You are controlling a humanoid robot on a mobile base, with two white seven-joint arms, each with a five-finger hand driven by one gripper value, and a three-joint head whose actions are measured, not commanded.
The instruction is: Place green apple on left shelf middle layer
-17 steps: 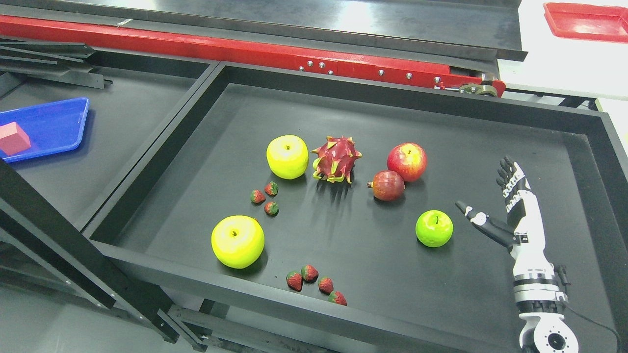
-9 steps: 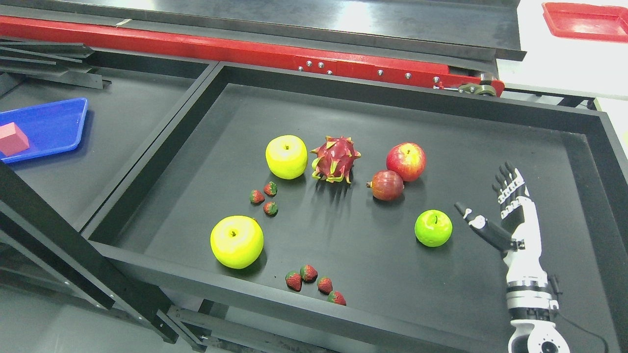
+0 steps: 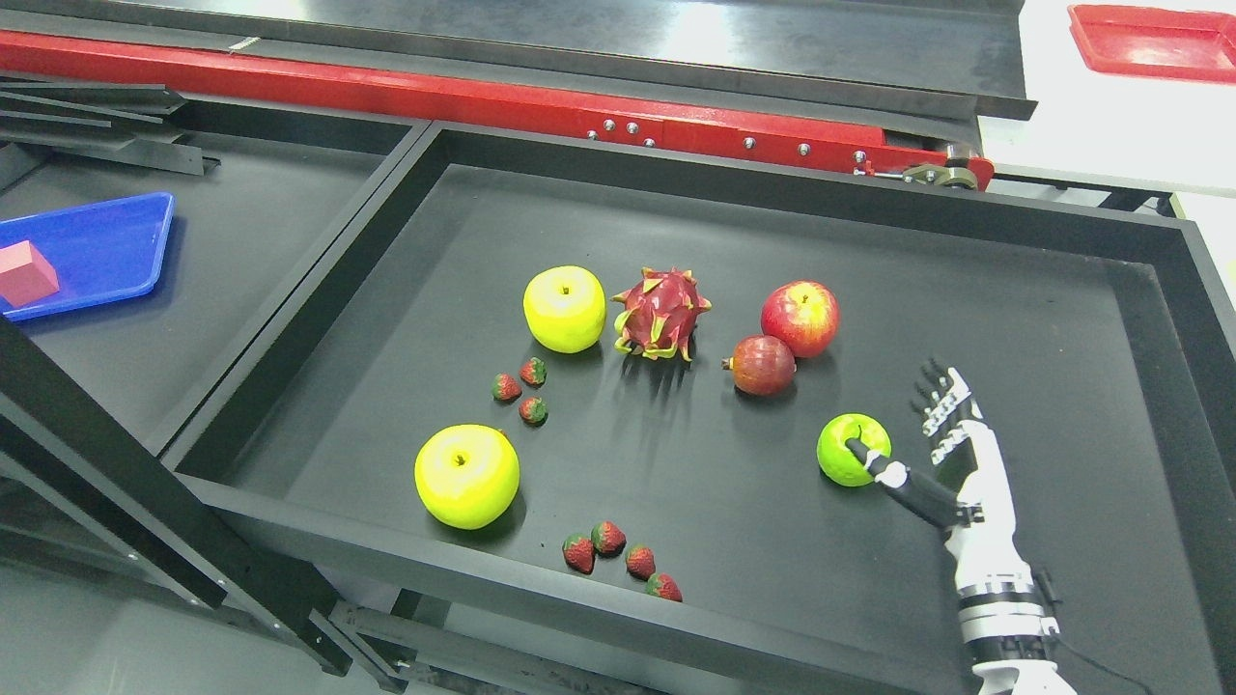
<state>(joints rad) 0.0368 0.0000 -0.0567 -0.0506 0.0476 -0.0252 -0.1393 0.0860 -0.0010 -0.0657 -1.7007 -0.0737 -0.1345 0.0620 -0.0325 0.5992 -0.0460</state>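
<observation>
The right hand [image 3: 941,454] reaches up from the lower right of the frame, its white forearm leaving the bottom edge. It is spread open and grips nothing: the four fingers [image 3: 939,391] point up toward the top of the frame, just right of the green apple [image 3: 850,448], while the thumb stretches left across the apple's lower right side, its tip overlapping the fruit. Whether the thumb actually presses on the skin cannot be told from this angle.

The green apple sits on the floor of the large black tray [image 3: 319,319], in its right half, stem upward. Up and to the left of it lies a dark red pomegranate [image 3: 763,365], touching or nearly touching a red apple [image 3: 800,318] just behind it. Further left is a dragon fruit [image 3: 662,314], right beside a yellow apple [image 3: 565,308]. Below that apple three small strawberries [image 3: 520,386] form a loose cluster. A second yellow apple [image 3: 467,475] rests near the tray's front wall at centre left, and four more strawberries [image 3: 623,562] lie in a row along the front edge.

At the far left a blue tray [image 3: 106,246] holds a pink block [image 3: 26,272]. A red rail [image 3: 435,95] crosses the top of the frame, and a red tray [image 3: 1154,39] sits in the upper right corner.
</observation>
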